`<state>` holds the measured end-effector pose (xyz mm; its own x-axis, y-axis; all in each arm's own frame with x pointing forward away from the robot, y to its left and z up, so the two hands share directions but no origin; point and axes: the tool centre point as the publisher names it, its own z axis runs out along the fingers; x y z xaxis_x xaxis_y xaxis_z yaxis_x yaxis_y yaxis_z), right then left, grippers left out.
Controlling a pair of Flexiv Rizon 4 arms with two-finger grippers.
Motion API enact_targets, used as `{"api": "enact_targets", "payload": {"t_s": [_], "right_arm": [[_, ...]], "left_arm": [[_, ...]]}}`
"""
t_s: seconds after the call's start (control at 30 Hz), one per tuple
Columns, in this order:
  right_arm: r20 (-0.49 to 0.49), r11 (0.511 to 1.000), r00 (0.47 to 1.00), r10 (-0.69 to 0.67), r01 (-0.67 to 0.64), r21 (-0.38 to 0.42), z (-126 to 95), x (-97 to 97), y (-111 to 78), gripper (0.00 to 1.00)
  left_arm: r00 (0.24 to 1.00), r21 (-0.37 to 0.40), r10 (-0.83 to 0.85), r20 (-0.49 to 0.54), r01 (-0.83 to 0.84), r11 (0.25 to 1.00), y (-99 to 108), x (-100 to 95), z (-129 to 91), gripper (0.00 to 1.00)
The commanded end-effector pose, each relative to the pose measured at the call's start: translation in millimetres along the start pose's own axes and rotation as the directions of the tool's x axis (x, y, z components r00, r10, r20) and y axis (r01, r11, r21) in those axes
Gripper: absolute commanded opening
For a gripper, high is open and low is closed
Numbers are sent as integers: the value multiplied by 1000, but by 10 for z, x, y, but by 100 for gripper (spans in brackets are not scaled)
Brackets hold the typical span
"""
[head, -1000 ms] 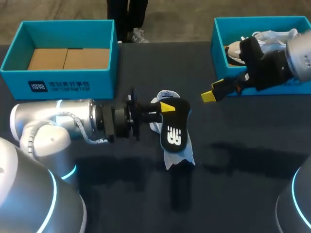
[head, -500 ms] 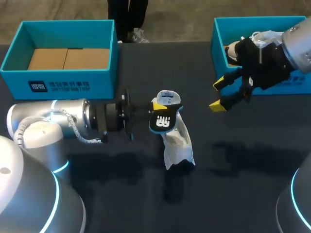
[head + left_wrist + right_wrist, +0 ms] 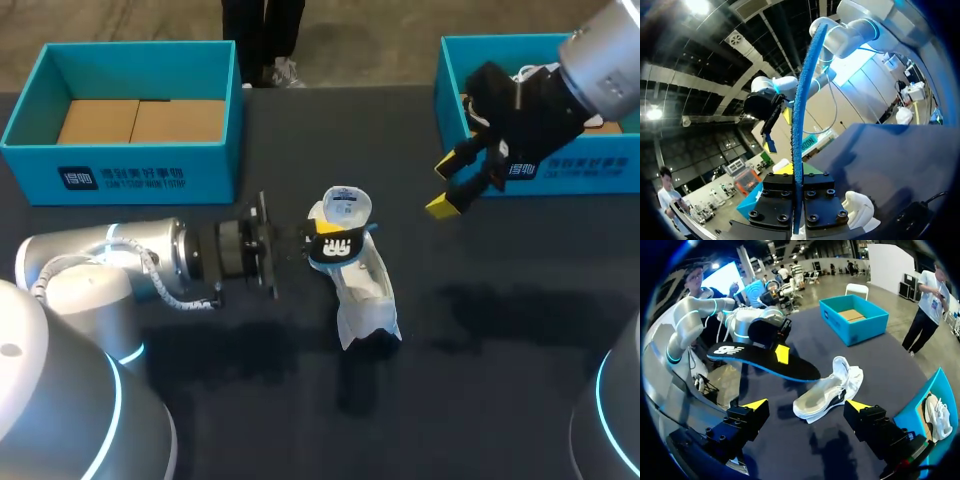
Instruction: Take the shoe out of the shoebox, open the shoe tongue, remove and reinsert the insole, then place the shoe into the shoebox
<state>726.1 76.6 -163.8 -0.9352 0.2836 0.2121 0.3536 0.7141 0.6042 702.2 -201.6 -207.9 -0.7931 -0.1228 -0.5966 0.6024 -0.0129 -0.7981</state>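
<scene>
Nearest to us, the white shoe [image 3: 362, 295] lies on the dark table [image 3: 500, 330], about at its middle and outside both boxes. In the right wrist view the shoe [image 3: 827, 390] shows its open mouth, and nothing touches it.

Just beyond, our left gripper [image 3: 325, 240] comes in from the left side and is clenched on the insole [image 3: 340, 250], one finger on each face. The insole is out of the shoe and is held in the air. From above it covers a part of the shoe's far half. In the left wrist view we see the insole [image 3: 802, 100] by its thin blue edge, standing straight up from between the fingers of this gripper [image 3: 798, 186]. In the right wrist view its black top [image 3: 765, 362] is turned up.

Farther and to the right, our right gripper [image 3: 448, 186] hangs above the table with the fingers spread wide and nothing between them.

At the far right edge stands the teal shoebox [image 3: 590, 165], with a second white shoe [image 3: 939, 415] inside. At the far left stands another teal box [image 3: 130, 170] with a brown cardboard bottom.
</scene>
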Motion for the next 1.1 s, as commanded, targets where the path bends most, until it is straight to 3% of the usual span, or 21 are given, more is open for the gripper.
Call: {"api": "enact_targets", "payload": {"t_s": [0.03,0.3,0.5,0.83,1.1], "right_arm": [[46,996,995,-89,90,-13,41,-49,-94,100],[145,973,963,-228,229,11,125,-101,-292,100],[140,954,944,-300,292,74,270,-151,-367,100],[114,941,936,-334,324,93,473,-214,-466,100],[103,935,931,-350,340,103,521,-218,-488,100]], "left_arm": [[999,16,-23,23,23,1000,58,34,-33,0],[997,12,-66,48,65,998,173,61,-58,0],[993,20,-104,55,103,994,274,101,-31,0],[987,43,-152,59,150,988,395,151,11,0],[984,17,-176,29,175,984,448,208,6,0]]}}
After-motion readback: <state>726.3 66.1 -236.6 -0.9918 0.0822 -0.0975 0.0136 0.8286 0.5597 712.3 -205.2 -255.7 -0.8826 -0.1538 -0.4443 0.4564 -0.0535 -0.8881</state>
